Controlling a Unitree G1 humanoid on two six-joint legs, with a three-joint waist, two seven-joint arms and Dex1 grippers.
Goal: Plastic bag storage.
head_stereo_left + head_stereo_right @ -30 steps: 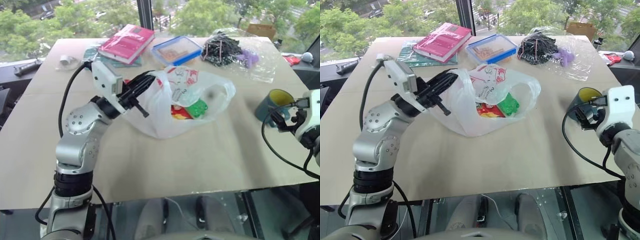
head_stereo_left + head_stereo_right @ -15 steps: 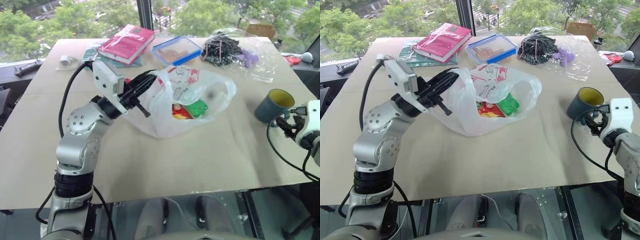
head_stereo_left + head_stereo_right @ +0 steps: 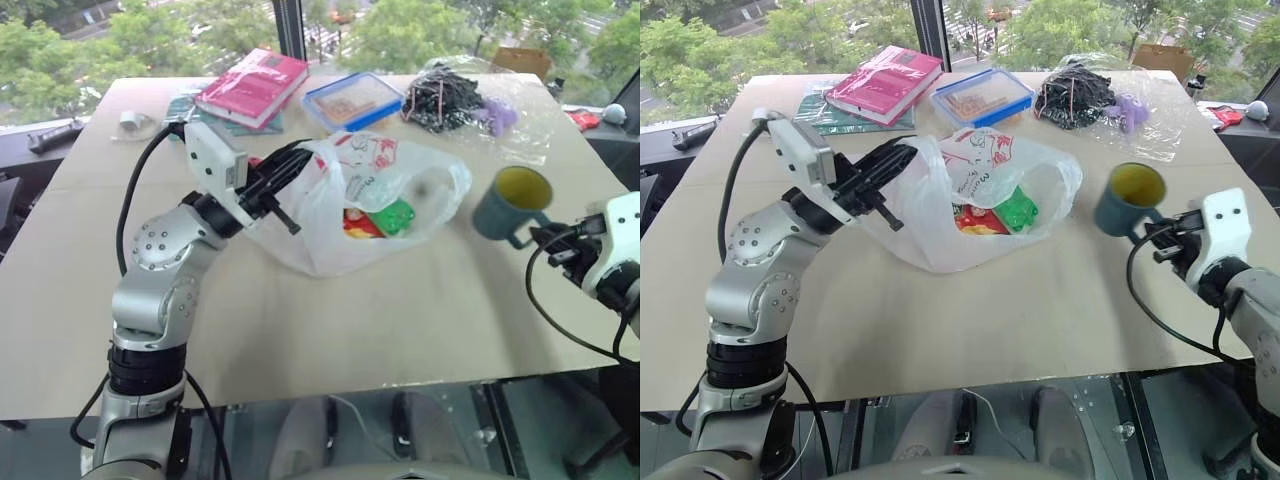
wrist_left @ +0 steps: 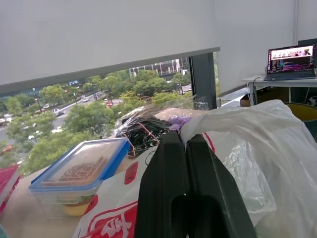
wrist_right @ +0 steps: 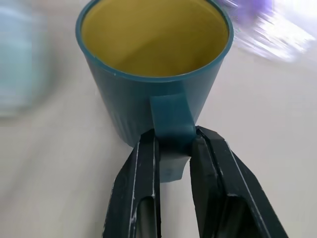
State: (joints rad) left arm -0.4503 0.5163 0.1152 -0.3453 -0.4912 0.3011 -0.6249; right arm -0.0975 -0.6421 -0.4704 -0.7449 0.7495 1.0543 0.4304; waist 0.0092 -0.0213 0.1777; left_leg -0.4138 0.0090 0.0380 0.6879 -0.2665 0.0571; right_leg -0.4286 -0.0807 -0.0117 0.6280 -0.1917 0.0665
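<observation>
On the middle of the table [image 3: 330,330] lies the plastic bag [image 3: 375,200], held up at one edge by the left gripper [image 3: 285,170], fingers pressed together on its rim, probably to keep the mouth raised and gaping for loading. Already holds green and red items. Lies with its long axis across the table, mouth turned toward the robot's right and slightly up. Just beside that mouth hangs the mug [image 3: 1128,198], pinched by its handle in the right gripper [image 5: 174,148], tilted with its yellow inside showing, likely headed into the bag.
</observation>
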